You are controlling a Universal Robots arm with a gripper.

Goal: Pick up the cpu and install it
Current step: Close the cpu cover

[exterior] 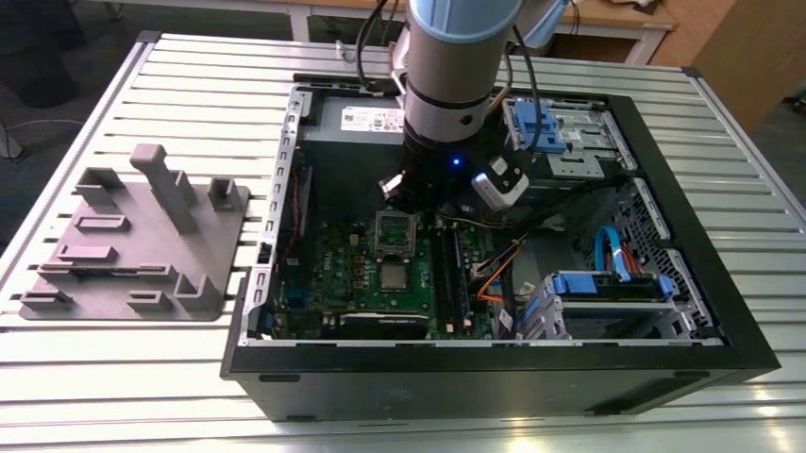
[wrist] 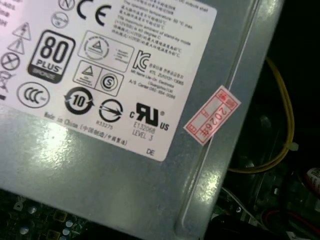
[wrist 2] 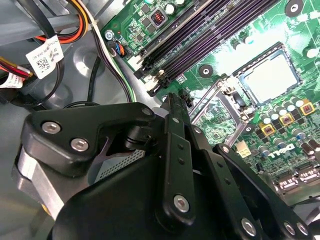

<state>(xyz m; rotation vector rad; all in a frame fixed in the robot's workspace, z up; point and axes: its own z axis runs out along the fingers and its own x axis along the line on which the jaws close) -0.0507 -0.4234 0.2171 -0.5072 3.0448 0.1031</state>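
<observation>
Slatted metal tabletop [exterior: 113, 94] carries an open black computer case [exterior: 504, 377] lying on its side, with a grey plastic tray [exterior: 139, 245] of upright blocks on the exterior view's left.

Arm pose: 1 arm [exterior: 460, 57] drops near-vertically into the case from above. Its wrist shows a small blue light. The gripper [exterior: 416, 193] hangs low over the green circuit board [exterior: 346, 274], just beside the raised hollow socket frame [exterior: 394, 229]. In the second wrist view the gripper [wrist 2: 175, 100] appears as black linkage bars with screw heads. It is together, and nothing is seen clamped in it.

Labels: in the first wrist view, the grey power supply [wrist: 150, 175] bears a white rating label [wrist: 100, 75] with certification marks and a tilted red-and-white sticker [wrist: 212, 120]. A yellow wire [wrist: 285, 110] runs beside the casing. White tags [wrist 2: 44, 57] hang on cables near the memory slots [wrist 2: 210, 35].

Task item: the cpu [exterior: 394, 276] lies flat on the board, metal top upward, on the viewer's side of the frame and apart from the gripper. The second wrist view shows the cpu [wrist 2: 272, 80] inside the socket outline. It is square, with no long axis, its edges parallel to the socket's.
</observation>
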